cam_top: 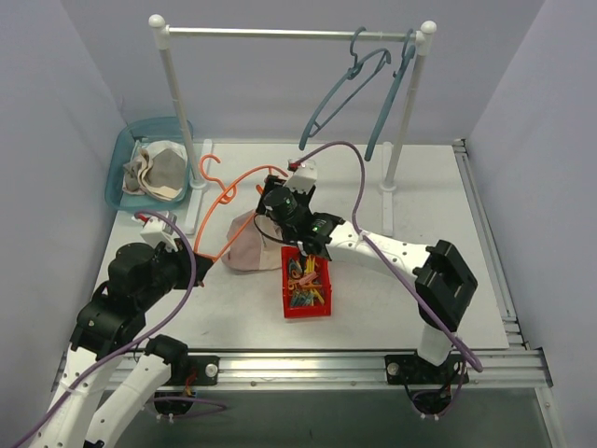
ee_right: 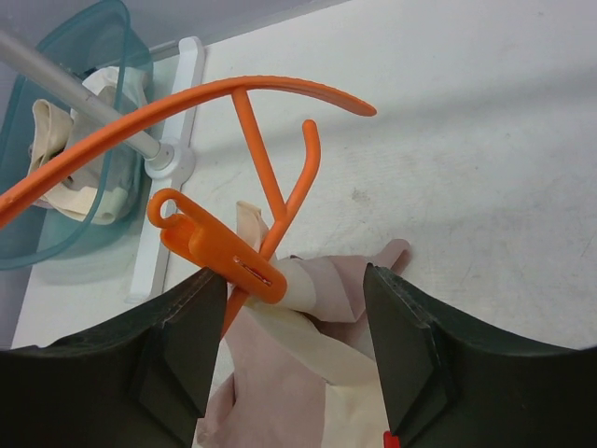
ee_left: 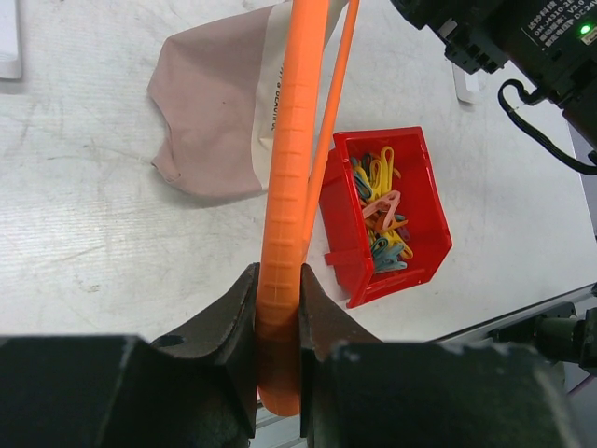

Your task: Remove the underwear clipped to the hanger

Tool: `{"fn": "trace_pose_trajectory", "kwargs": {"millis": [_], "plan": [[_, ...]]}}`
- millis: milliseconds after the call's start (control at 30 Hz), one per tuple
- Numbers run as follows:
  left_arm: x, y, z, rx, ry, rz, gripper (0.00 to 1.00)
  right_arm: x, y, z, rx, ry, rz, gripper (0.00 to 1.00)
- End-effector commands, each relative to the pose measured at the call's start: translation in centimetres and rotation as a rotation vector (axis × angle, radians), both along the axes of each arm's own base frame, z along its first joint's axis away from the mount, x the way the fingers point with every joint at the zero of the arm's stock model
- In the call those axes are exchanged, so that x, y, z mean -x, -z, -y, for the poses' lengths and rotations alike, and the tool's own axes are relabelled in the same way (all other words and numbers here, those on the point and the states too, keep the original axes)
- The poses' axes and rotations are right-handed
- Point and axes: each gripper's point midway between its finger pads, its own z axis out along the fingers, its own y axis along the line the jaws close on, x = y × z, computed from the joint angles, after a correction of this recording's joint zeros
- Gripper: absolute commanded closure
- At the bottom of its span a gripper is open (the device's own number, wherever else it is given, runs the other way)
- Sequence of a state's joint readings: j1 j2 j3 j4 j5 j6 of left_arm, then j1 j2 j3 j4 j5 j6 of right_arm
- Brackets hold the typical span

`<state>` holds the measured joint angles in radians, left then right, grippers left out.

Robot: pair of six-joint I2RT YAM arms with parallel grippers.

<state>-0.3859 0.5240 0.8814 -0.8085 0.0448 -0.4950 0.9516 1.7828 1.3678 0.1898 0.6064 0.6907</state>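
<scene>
Orange ribbed plastic hanger (ee_left: 287,187): left gripper (ee_left: 278,313) clamping it tight near tabletop (cam_top: 438,187) left edge; right gripper (ee_right: 294,308) hovering wide open, empty, over clip (ee_right: 222,250) biting soft pinkish-tan underwear (ee_right: 280,373).

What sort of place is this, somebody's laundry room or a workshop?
Probably a robot test bench staged as a laundry corner, not a home: robot arms bolted to a metal frame, a clothes rail with blue hangers, and a red bin of clips.
</scene>
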Motion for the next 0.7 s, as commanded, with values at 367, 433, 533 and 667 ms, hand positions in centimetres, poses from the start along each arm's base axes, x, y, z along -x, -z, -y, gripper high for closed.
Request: {"fn": "trace_pose_trajectory", "kwargs": {"millis": [367, 433, 533, 667], "plan": [[-1.6, -3.0, -1.1, 0.043, -0.104, 0.117, 0.98, 1.4, -0.7, 6.1, -0.25, 0.186, -0.073, 0.27], [-1.8, -2.9, -0.9, 0.046, -0.1, 0.11, 0.97, 1.7, -0.9, 6.0, -0.283, 0.17, -0.077, 0.27], [-2.0, -2.8, -0.7, 0.042, -0.092, 0.105, 0.98, 2.2, -1.3, 5.8, -0.314, 0.145, -0.074, 0.27], [-2.0, -2.6, -0.4, 0.043, -0.077, 0.1, 0.98, 2.3, -3.7, 4.2, -0.335, 0.007, 0.004, 0.25]]}}
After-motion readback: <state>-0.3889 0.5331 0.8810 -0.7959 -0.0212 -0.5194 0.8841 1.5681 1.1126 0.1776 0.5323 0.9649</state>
